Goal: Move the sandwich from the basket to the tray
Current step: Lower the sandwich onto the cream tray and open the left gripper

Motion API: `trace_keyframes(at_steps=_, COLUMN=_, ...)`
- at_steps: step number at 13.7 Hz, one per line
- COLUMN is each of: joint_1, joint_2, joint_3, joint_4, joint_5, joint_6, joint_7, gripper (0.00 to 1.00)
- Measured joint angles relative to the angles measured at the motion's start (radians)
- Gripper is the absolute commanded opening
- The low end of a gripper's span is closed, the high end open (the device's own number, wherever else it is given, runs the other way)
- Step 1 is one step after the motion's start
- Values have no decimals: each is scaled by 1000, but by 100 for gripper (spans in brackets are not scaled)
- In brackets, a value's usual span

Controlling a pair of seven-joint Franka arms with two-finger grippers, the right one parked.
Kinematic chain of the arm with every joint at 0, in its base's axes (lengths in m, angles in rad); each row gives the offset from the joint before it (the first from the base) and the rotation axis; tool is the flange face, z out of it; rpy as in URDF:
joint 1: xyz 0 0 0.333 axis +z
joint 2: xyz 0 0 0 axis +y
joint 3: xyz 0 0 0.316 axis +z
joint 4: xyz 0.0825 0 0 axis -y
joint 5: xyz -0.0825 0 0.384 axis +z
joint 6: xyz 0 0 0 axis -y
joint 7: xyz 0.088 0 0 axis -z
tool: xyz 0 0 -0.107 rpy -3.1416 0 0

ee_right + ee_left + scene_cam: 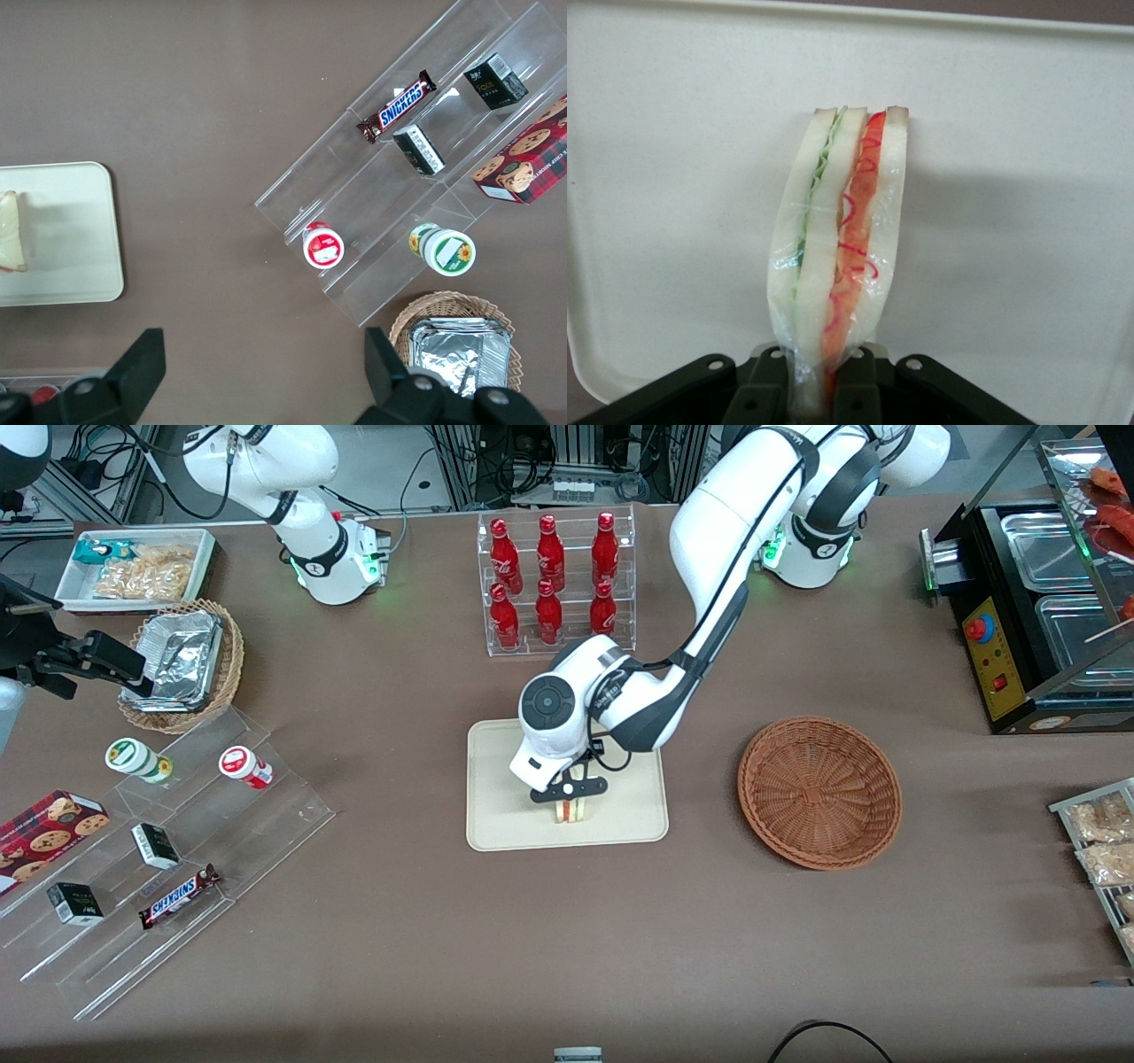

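Sandwich (837, 248) pinched in tool (811, 390)

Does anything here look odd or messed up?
Only slightly: the sandwich stands on edge over the tray, its wrapped slices bowed where the gripper pinches one end. The basket sits upright beside the tray; nothing is spilled.

Wide brown matte table (425, 957) spreads all round the gripper (571, 804), which sits low mid-table. Farther from the front camera than it: pale grey floor (381, 460), loose black cables (106, 452), metal-frame rack (576, 456). Light even, shadows soft.
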Motion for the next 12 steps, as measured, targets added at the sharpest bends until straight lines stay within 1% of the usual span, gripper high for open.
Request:
trace_keyframes(at_steps=2, joint_1=-12, joint_2=1, joint_3=0, joint_4=0, joint_5=0, joint_6=0, joint_7=-9, gripper=10)
trace_keyframes(at_steps=3, joint_1=-16, joint_2=2, joint_3=0, joint_4=0, joint_5=0, joint_6=0, joint_7=-13, gripper=29)
trace_keyframes(at_steps=4, joint_1=-19, joint_2=2, joint_3=0, joint_4=0, joint_5=0, joint_6=0, joint_7=-19, gripper=92)
trace_keyframes(at_steps=5, joint_1=-19, joint_2=3, joint_3=0, joint_4=0, joint_5=0, joint_6=0, joint_7=-29, gripper=100)
trace_keyframes(at_steps=12, joint_1=-18, joint_2=-13, joint_3=11, joint_4=25, joint_5=0, joint_6=3, joint_7=-36, gripper=100)
